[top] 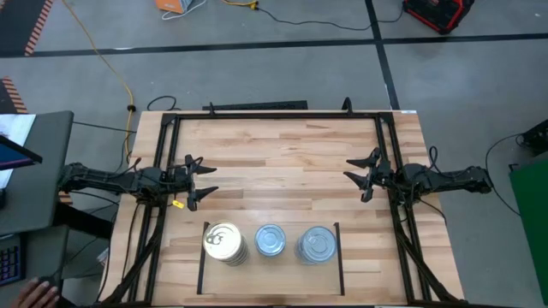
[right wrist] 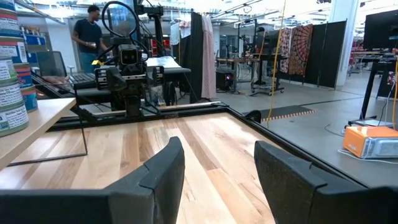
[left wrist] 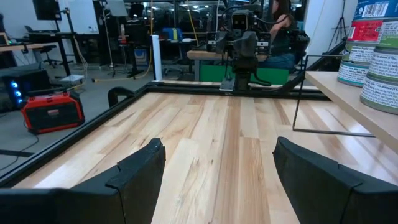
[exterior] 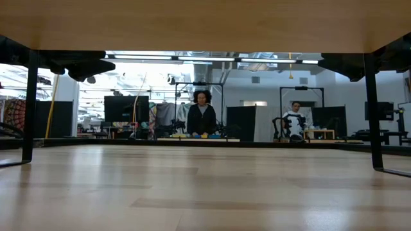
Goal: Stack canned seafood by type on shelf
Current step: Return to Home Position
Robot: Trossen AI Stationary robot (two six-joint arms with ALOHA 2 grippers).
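1. Lower centre of the high view: the shelf [top: 291,275], a light wood patch edged by thin black lines, carries three stacks of flat round seafood tins in one row, each apart from the next.
2. Counted by top, there is one gold-topped stack [top: 224,242] on the left. There are two silver-topped ones, the middle stack [top: 271,240] and the right stack [top: 318,244]. From above, the number of tins in each stack cannot be told.
3. In the left wrist view the tins [left wrist: 372,46] rise at the upper right edge, with blue, white and red label bands on their sides. In the right wrist view more tins [right wrist: 11,81] stand at the left edge.
4. The left gripper [top: 205,180] sits mid-left in the high view, higher in the frame than the gold-topped stack and well apart from it. Its fingers [left wrist: 138,168] are spread wide with only bare planks between them.
5. The right gripper [top: 353,177] sits mid-right, facing the left one across the table [top: 282,162]. It is open less wide, holds nothing and is well apart from the right stack.
6. A black metal frame [top: 274,115] runs round the tabletop.
7. Farther off, the low view shows two people, one standing person [exterior: 201,115] at centre and one seated person [exterior: 295,119] to the right. A red case [left wrist: 53,112] lies on the floor at the left of the left wrist view.
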